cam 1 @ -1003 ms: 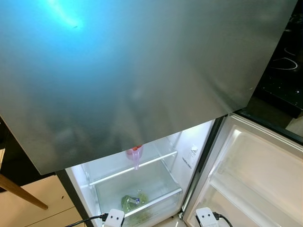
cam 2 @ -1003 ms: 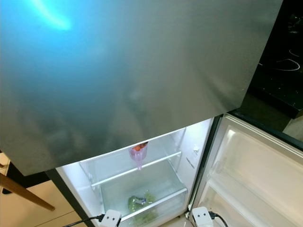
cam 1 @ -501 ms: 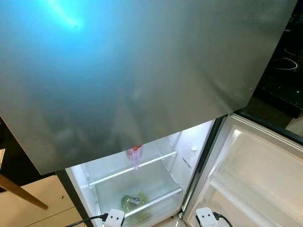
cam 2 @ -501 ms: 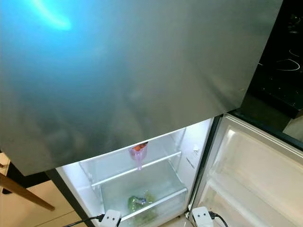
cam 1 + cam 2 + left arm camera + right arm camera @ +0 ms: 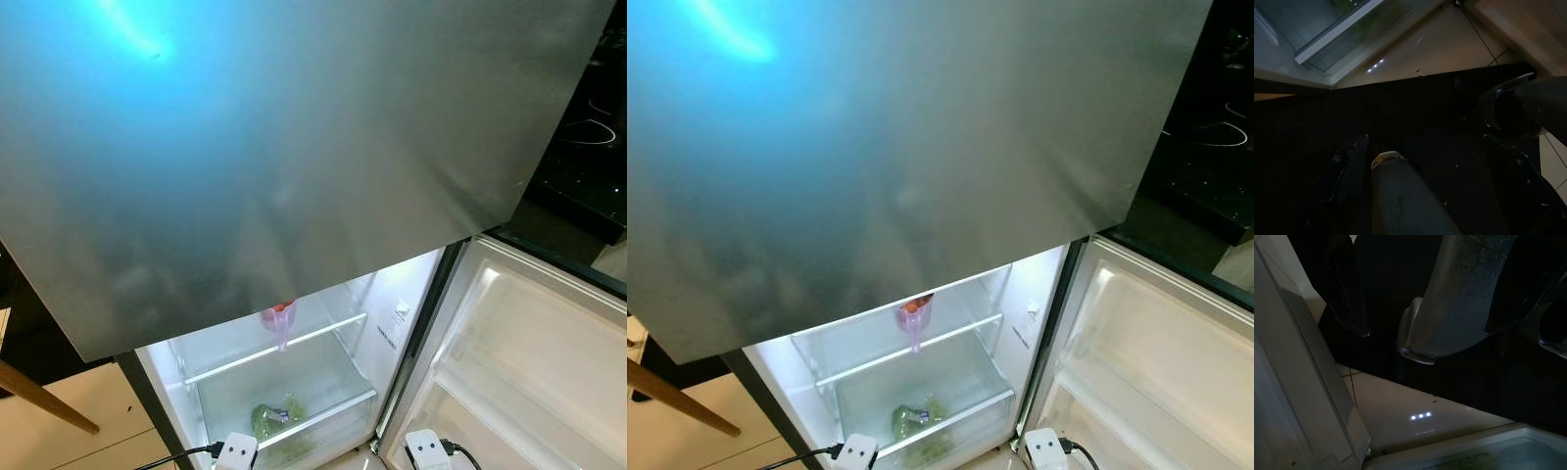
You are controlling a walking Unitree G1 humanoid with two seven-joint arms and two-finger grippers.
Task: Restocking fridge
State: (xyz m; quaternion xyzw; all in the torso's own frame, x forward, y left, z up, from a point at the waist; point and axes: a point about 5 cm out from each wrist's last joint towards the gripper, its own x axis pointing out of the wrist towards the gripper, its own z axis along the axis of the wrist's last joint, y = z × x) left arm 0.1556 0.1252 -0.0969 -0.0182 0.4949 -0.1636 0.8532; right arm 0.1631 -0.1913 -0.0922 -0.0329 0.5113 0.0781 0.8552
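The fridge's lower compartment (image 5: 294, 392) stands open and lit, under the shut grey steel upper door (image 5: 294, 147). A pink cup (image 5: 279, 318) with something red in it sits on the glass shelf (image 5: 284, 348). Green vegetables (image 5: 274, 416) lie in the clear drawer below. Both arms hang low, with their white wrist parts (image 5: 235, 451) (image 5: 426, 448) at the bottom edge of the eye views. In the dark left wrist view my left gripper (image 5: 1425, 142) is open over the floor. My right gripper (image 5: 1427, 330) is open too, by the fridge door.
The open lower fridge door (image 5: 529, 362) with its white racks stands to the right. A black hob (image 5: 588, 147) lies at the far right. A wooden leg (image 5: 44, 399) and light floor are at the left. My own grey leg (image 5: 1459, 293) shows between the right gripper's fingers.
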